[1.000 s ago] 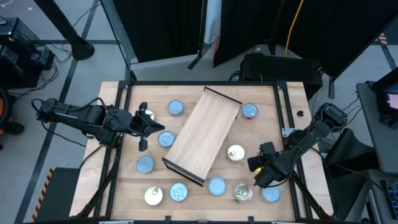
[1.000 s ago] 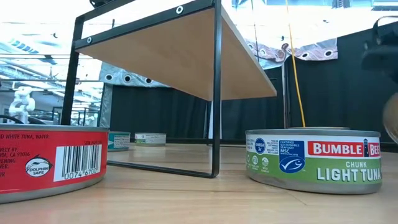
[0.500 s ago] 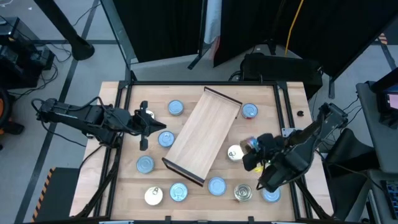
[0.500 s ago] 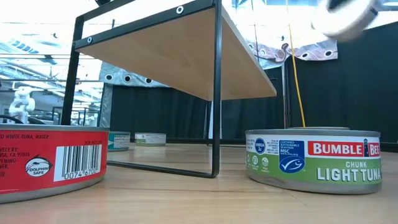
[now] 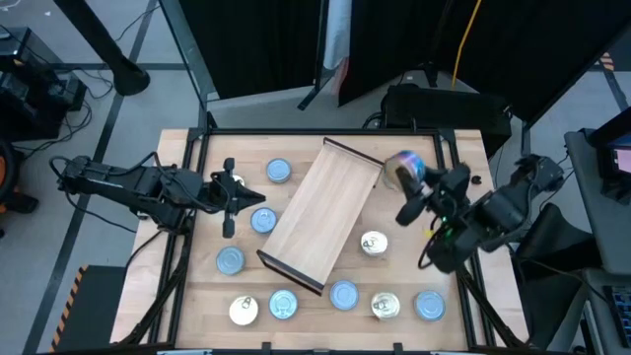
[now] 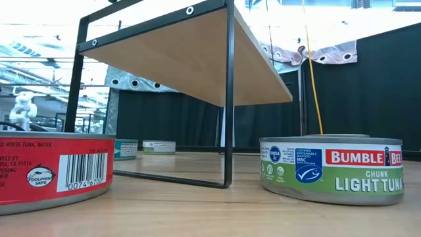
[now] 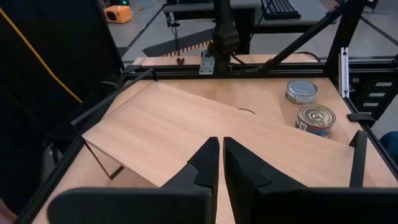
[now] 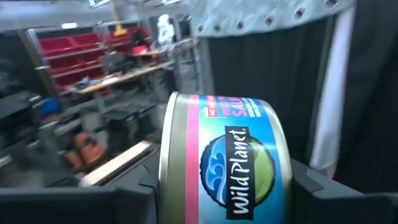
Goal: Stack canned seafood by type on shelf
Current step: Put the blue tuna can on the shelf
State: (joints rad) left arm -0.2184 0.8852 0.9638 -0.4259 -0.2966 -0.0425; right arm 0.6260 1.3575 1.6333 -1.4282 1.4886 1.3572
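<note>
The shelf (image 5: 320, 217) is a long light-wood board lying slantwise mid-table. Flat tins lie around it: blue-topped ones (image 5: 279, 171) (image 5: 262, 220) (image 5: 343, 294) and cream-topped ones (image 5: 374, 243) (image 5: 244, 311). My right gripper (image 5: 408, 180) is raised by the shelf's far right corner, shut on a tin with a blue, pink and green "Wild Planet" label (image 8: 230, 162). My left gripper (image 5: 229, 193) hovers shut left of the shelf, pointing across the board (image 7: 186, 130), holding nothing. The low view shows neither gripper. My right gripper pinches the tin between its two fingers (image 8: 93, 199), one on each side. The pads seem to meet the tin's flat ends (image 8: 166, 180), though the tin hides the contact. The fingers reach out about level. The tin stands on edge, label wall up, lifted clear of table and shelf.
Black frame rails (image 5: 197, 197) border the tabletop on all sides. Seen from table height, the shelf (image 6: 191, 59) stands on thin black legs, with a red tin (image 6: 52, 171) and a green "Bumble Bee" tin (image 6: 332, 170) close in front. Two tins (image 7: 316, 118) lie beyond the shelf's far side.
My right gripper has risen high from the near right part of the table and gone toward the far edge, turning from pointing down to about level. The held tin went with it and has tipped onto its edge.
</note>
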